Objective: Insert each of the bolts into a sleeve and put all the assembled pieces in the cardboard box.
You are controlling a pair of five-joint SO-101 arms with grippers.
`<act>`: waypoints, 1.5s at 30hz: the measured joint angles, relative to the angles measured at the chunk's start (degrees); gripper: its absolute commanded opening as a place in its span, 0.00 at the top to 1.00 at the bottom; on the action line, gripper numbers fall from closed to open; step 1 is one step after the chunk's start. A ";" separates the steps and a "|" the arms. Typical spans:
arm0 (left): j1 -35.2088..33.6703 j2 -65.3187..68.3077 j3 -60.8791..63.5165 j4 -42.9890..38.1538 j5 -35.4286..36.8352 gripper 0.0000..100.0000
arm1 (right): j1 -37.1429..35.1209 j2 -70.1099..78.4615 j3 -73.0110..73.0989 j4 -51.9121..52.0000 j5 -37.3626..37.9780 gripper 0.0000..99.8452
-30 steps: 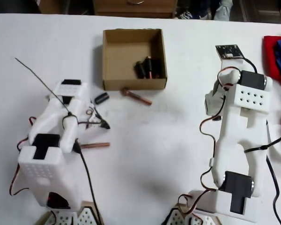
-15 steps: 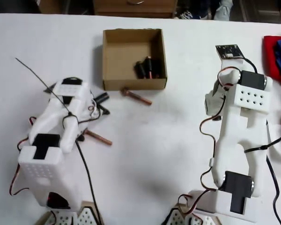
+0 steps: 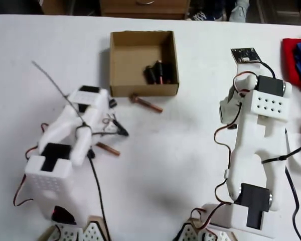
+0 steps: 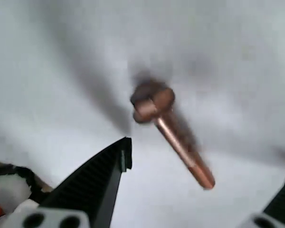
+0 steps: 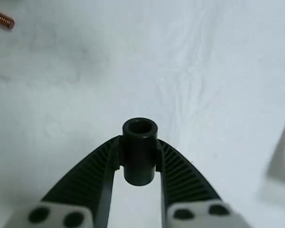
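Left wrist view has the copper hex-head bolt [image 4: 168, 130] askew under my left gripper [image 4: 206, 164], jaws released, so I'd square across mid-shank before closing; right gripper [image 5: 138, 142] clenches the black tubular sleeve [image 5: 139, 159].

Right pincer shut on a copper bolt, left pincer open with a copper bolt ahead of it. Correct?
No. The right pincer is shut on a black sleeve instead, as the right wrist view shows. The left pincer is open with a copper bolt ahead of it.
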 measured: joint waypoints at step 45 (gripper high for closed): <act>0.35 -0.97 0.97 -7.21 -30.24 0.82 | 0.00 0.00 0.00 -1.23 0.00 0.98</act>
